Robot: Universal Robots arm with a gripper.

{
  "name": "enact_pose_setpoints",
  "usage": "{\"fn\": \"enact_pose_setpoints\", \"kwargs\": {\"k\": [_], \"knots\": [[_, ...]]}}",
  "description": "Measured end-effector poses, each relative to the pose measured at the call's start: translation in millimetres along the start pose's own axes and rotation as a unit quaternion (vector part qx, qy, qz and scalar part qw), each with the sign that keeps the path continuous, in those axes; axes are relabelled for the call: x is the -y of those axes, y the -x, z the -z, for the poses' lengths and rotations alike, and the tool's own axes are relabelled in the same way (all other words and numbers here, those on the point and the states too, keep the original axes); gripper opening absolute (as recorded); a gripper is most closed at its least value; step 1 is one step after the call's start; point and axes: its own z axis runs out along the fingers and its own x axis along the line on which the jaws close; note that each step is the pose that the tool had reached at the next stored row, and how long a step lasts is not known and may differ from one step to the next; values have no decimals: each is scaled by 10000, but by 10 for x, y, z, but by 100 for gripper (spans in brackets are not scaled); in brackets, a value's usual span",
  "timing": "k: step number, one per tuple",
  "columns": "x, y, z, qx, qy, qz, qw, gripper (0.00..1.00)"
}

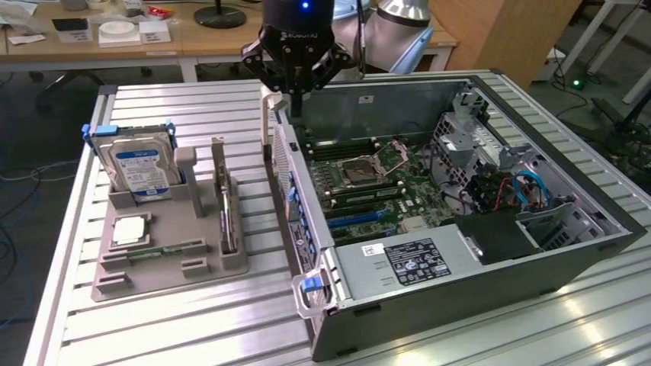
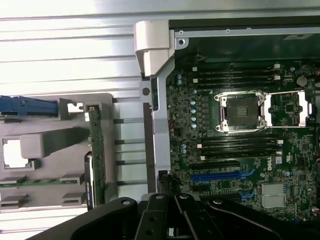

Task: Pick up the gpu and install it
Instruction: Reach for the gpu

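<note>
The gpu (image 1: 226, 219) is a thin dark card standing on edge in a slot of the grey holder (image 1: 152, 267), to the right of the hard drive in the exterior view. In the wrist view the gpu (image 2: 95, 150) appears edge-on as a narrow greenish-brown strip. My gripper (image 1: 298, 107) hangs shut with nothing in it above the far end of the open computer case's (image 1: 305, 191) side wall, well beyond the gpu. Its dark linkages (image 2: 170, 215) show in the wrist view. The motherboard (image 1: 376, 183) lies open inside the case, with a blue slot (image 2: 225, 176).
The holder also carries a blue-labelled hard drive (image 1: 142, 171), a square processor (image 1: 130, 231) and a green memory stick (image 1: 163, 249). A power supply (image 1: 407, 263) and cables (image 1: 529, 191) fill the case's near and right parts. The ribbed metal table (image 1: 203, 328) ends near the holder.
</note>
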Motion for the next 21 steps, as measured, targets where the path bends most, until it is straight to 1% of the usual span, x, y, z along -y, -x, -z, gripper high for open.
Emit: {"fn": "enact_pose_setpoints", "kwargs": {"k": [21], "knots": [[22, -285, 0, -5, 0, -1, 10000, 10]]}}
